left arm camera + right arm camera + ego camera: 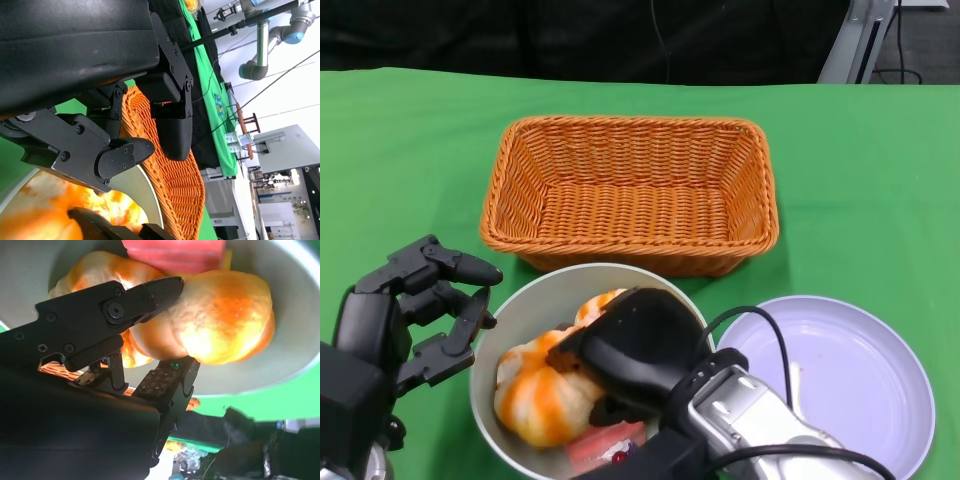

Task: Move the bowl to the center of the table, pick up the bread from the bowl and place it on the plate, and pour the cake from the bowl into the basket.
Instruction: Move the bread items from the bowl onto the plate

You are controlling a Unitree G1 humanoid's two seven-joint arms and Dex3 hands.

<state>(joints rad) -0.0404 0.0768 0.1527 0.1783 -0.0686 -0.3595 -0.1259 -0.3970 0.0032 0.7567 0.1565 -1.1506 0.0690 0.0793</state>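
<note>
Green cloth covers the desk [880,170]. At left, the left hand [420,310] hovers beside the bowl [510,320], fingers nearly closed and holding nothing. Inside the bowl, the right hand [630,360] grips the bread [540,400]. Beyond stands the basket [630,190]; the plate [860,370] lies right.

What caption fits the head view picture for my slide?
Right hand reaches into the bowl onto the bread; left hand waits nearly closed beside it, basket and plate empty.

The bowl [510,320] with bread [545,395] sits before the basket [630,190], the plate [865,375] to its right.
</note>
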